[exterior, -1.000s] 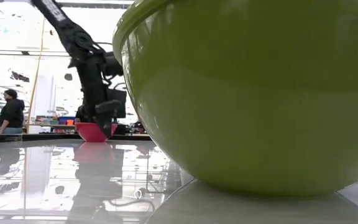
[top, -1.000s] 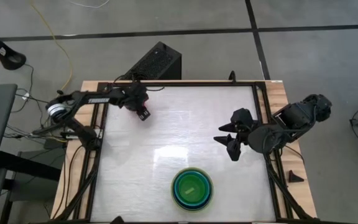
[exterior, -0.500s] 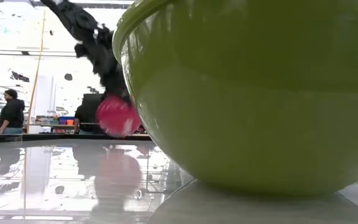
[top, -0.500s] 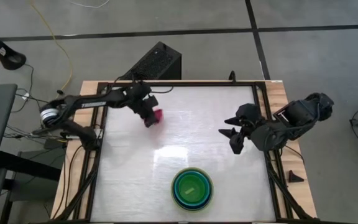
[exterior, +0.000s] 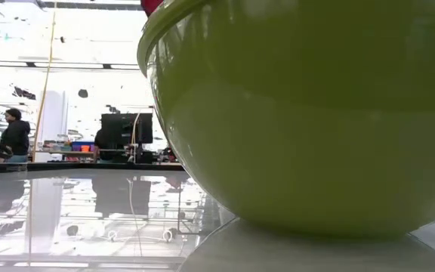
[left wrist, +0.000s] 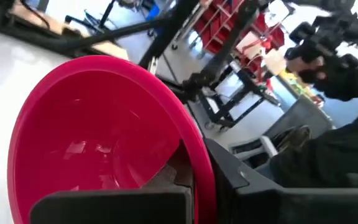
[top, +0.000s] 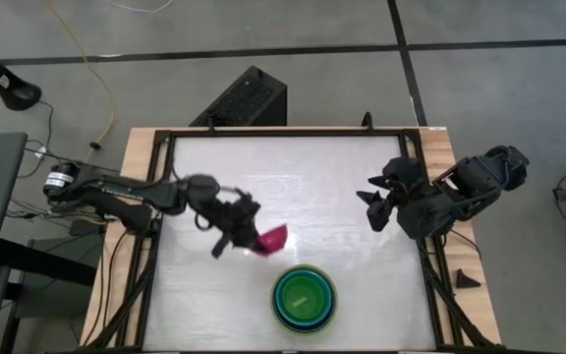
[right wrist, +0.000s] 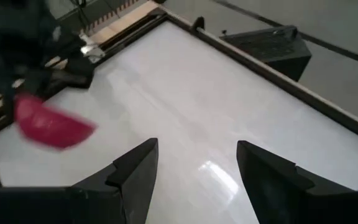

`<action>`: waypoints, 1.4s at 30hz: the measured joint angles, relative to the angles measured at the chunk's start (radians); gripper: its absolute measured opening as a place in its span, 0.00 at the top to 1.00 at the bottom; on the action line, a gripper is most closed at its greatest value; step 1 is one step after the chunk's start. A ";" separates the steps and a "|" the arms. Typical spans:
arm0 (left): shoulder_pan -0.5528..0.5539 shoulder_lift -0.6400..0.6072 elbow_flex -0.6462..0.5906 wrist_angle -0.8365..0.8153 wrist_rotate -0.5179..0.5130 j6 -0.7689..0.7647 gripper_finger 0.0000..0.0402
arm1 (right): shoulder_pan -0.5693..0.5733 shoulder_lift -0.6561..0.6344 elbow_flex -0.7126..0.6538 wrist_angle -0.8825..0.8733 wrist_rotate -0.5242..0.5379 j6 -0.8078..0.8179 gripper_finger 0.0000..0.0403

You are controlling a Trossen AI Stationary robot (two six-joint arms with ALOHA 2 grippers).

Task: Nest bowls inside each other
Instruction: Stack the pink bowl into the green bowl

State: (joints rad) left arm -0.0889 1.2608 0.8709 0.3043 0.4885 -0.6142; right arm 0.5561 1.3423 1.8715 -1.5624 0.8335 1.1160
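Note:
The nested bowls (top: 304, 298) stand near the table's front edge: a large lime green bowl (exterior: 300, 113) with light blue, teal and small lime green ones inside. My left gripper (top: 252, 234) hangs above the table just left of and beyond the stack, shut on the smallest magenta-pink bowl (top: 272, 238), also seen as the pink bowl (right wrist: 51, 127) in the right wrist view. The pink bowl is tipped on its side. My right gripper (top: 374, 204) hovers open and holding nothing over the table's right part. My left gripper holds the pink bowl by its rim (left wrist: 196, 163), one finger (left wrist: 117, 205) inside the bowl and the other finger (left wrist: 260, 193) outside its wall. The fingers point about level, coming from the table's left. The bowl is lifted clear, tipped on its side.
The wide white tabletop (top: 293, 177) lies bare between the arms inside a dark frame (top: 416, 157). A black box (top: 249, 98) stands beyond the far edge. A person (exterior: 13, 134) stands in the room behind, far from the table.
My left gripper has shut on the pink bowl at the table's far left, lifted it off the table and carried it right and nearward to the stack. It has turned from pointing down to level, tipping the bowl on its side. My right gripper has turned slightly.

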 joint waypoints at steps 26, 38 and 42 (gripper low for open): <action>-0.306 0.752 0.869 -0.758 -0.397 0.411 1.00 | 0.202 -0.105 0.000 -0.008 0.115 0.012 0.37; -0.444 1.027 1.182 -0.959 -0.756 0.271 1.00 | 0.336 -0.178 0.000 -0.009 0.114 -0.018 0.37; -0.463 1.083 1.211 -1.015 -0.810 0.206 1.00 | 0.369 -0.197 0.000 -0.009 0.131 -0.025 0.37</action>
State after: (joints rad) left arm -0.5518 2.3435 2.0821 -0.7105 -0.3217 -0.4080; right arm 0.9249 1.1457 1.8713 -1.5711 0.9642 1.0914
